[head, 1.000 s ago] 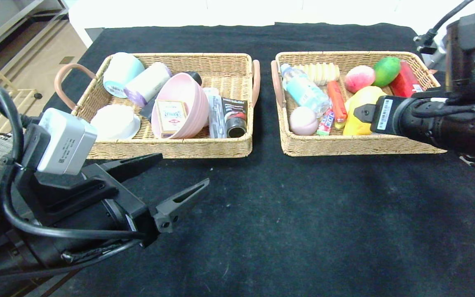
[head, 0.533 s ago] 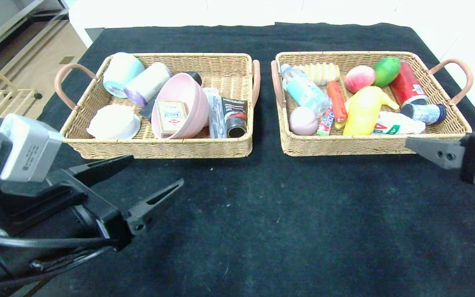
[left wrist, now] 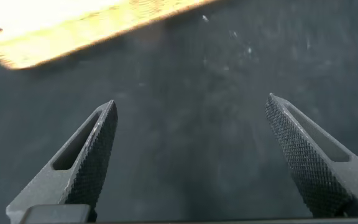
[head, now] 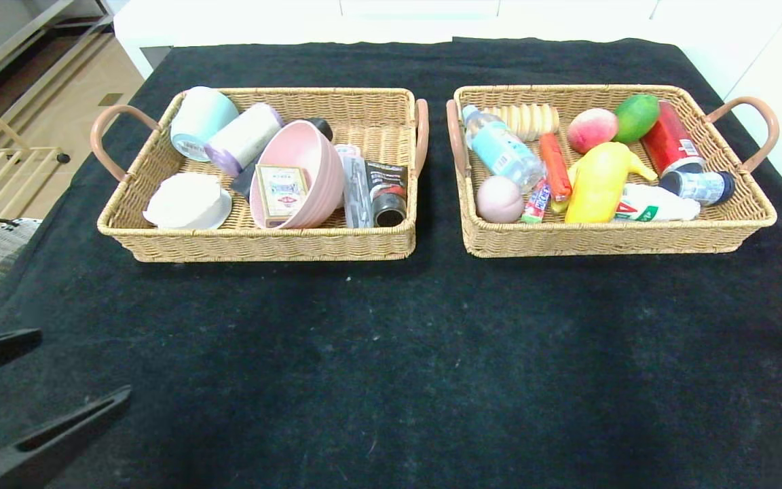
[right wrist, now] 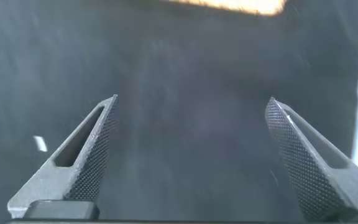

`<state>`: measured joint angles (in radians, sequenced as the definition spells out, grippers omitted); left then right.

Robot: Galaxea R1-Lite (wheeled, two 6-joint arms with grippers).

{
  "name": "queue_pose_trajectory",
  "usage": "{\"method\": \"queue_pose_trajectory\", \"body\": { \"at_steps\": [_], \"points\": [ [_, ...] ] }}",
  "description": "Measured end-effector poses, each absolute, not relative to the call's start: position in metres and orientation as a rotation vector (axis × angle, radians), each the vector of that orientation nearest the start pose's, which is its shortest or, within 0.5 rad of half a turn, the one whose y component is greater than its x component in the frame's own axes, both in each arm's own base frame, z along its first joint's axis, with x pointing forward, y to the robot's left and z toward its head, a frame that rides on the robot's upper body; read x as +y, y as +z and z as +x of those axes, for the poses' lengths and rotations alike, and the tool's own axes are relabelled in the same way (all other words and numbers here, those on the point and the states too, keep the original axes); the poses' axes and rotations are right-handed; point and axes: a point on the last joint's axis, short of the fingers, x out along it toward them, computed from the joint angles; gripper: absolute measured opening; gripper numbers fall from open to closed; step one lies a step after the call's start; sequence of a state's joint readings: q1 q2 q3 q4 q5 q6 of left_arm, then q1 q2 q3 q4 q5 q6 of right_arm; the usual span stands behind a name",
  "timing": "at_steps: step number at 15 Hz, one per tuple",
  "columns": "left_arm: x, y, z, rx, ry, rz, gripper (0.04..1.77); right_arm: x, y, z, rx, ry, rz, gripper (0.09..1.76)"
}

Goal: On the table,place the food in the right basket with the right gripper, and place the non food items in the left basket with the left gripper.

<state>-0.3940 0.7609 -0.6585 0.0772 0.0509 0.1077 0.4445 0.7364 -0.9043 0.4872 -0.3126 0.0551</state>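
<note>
Two woven wicker baskets with pink loop handles stand side by side at the far half of the black cloth-covered worktop (head: 391, 353), a narrow strip of bare cloth between their inner handles. The left wicker basket (head: 262, 241) holds the non-food items: a pale blue cup (head: 197, 119), a white-and-lilac roll (head: 241, 139), a white lidded bowl (head: 187, 202), a pink bowl (head: 306, 166) tipped on its side with a small card box (head: 282, 193) in it, and a black tube (head: 389, 207) against the front wall. The right wicker basket (head: 601, 239) holds the food: a clear water bottle (head: 499, 149), a yellow banana-shaped toy (head: 598, 180), a peach (head: 591, 129), a green mango (head: 637, 115), a red can (head: 669, 142) and a pink ball (head: 498, 198).

The whole near half of the worktop lies bare, from the baskets' front walls to the near edge.

The left tool (head: 21, 394) sits at the near left corner, low over the cloth, its fingers spread wide and holding nothing. The right tool (right wrist: 191, 155) appears only in its wrist view, likewise released and spread over bare cloth.
</note>
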Motion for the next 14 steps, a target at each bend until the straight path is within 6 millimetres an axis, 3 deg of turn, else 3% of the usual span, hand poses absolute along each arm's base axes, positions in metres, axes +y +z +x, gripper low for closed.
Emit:
{"method": "queue_pose_trajectory", "body": {
  "at_steps": [2,4,8,10,14],
  "points": [
    [-0.01,0.257,0.033,0.1,-0.296,0.139,1.72,-0.008,0.266,-0.003,0.338,0.095,-0.092,1.7],
    [-0.002,0.255,0.007,0.103,-0.26,0.167,1.72,-0.018,0.262,-0.037,0.303,0.049,-0.089,1.7],
    [0.003,0.262,-0.05,0.023,-0.238,0.169,1.72,-0.016,0.246,-0.092,0.255,-0.068,-0.08,1.7],
    [0.003,0.258,-0.068,-0.012,-0.242,0.161,1.72,-0.012,0.238,-0.109,0.229,-0.113,-0.068,1.7],
    [0.005,0.254,-0.093,-0.021,-0.265,0.095,1.72,-0.006,0.214,-0.121,0.21,-0.142,-0.058,1.7]
  ]
}}
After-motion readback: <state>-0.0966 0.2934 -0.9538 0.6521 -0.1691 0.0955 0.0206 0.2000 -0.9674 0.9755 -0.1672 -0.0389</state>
